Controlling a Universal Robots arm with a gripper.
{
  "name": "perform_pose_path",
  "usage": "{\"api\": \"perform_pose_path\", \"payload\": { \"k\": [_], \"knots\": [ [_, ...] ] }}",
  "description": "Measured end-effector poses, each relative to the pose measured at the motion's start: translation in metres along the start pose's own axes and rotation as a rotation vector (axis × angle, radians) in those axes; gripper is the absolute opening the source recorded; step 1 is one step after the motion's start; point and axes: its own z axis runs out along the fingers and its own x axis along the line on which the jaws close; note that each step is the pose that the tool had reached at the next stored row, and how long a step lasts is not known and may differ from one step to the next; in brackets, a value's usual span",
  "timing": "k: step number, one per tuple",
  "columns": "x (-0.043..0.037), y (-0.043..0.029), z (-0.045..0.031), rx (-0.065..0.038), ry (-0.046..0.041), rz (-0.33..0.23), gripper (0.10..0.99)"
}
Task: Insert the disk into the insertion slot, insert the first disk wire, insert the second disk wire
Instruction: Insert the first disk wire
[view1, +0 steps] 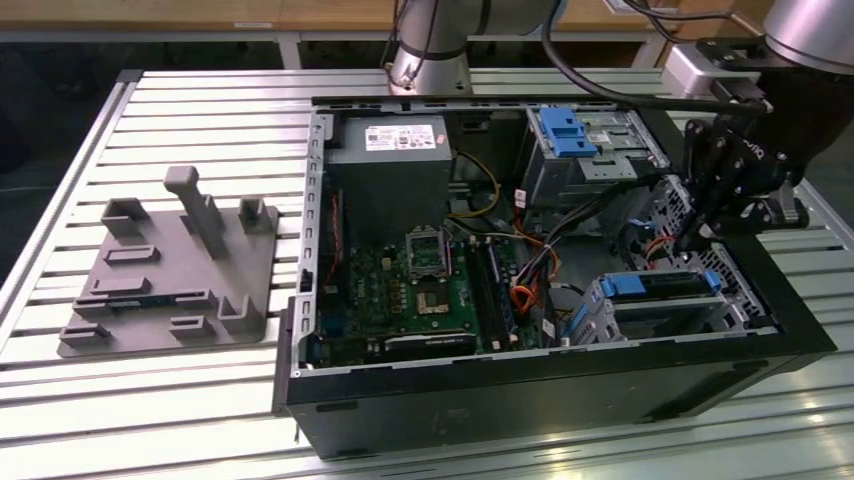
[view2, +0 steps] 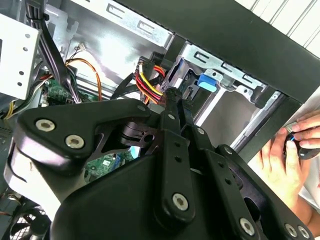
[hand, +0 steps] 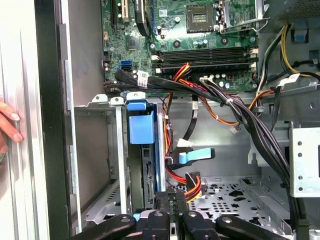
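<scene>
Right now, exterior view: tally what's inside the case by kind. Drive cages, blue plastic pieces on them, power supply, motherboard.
Drive cages: 2 (insertion slot, taller bay)
Blue plastic pieces: 2 (disk carrier, bay latch)
Power supply: 1
Motherboard: 1
Total: 6

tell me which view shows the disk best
The exterior view: the disk lies seated in the insertion slot, its blue-framed top visible lengthwise. The first wrist view shows it edge-on, and the second wrist view shows its blue tab.
</scene>
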Motion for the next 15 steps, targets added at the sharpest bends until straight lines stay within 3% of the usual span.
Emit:
{"api": "perform_pose_path", "payload": {
  "k": [3,9,10,13,15],
  "knots": [
    [0.0004,0.0,0.0001,-0.008,0.0004,-0.001,0.165],
    [0.0042,-0.0004,0.0006,-0.009,-0.0007,-0.001,0.165],
    [0.0051,-0.0004,0.0008,-0.009,-0.0025,-0.001,0.165],
    [0.0085,-0.0007,0.0015,-0.01,-0.0201,-0.001,0.165],
    [0.0106,-0.0008,0.0019,-0.01,-0.0243,-0.001,0.165]
  ]
}}
